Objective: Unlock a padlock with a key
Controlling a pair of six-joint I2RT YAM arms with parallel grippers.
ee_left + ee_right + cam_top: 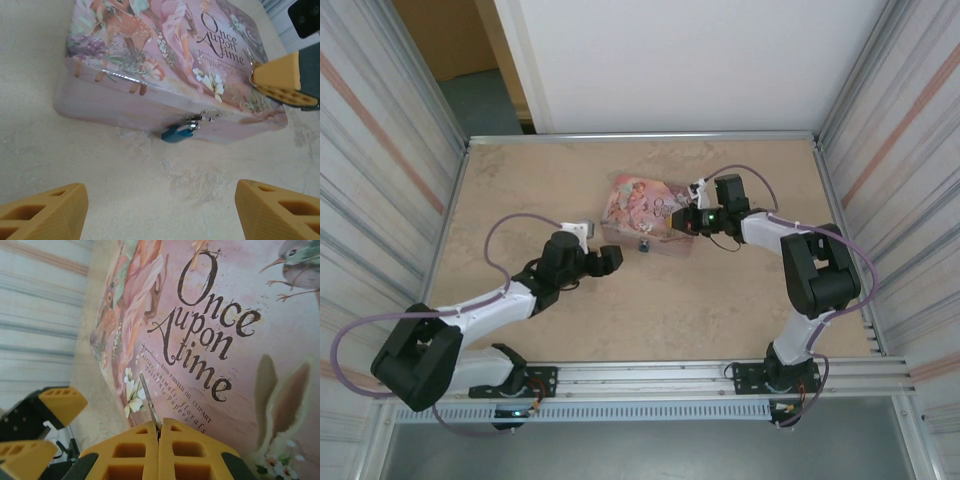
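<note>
Holds left fingers [45, 212] spread, empty, bracketing the padlock [176, 133] just ahead, likely to steady it. Hangs off the front clasp of the pink tin [150, 60]. Beyond, pinches the key [150, 407] between clenched right fingers [135, 450], blade forward above the lid, presumably for insertion.

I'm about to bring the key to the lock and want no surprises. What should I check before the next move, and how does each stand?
1. Key clamped in right tool: ok.
2. Padlock visible on tin front: ok.
3. Left tool open, facing padlock: ok.
4. Key at padlock: not ok, it is over the tin's top.
5. Keyhole direction: cannot tell.
</note>
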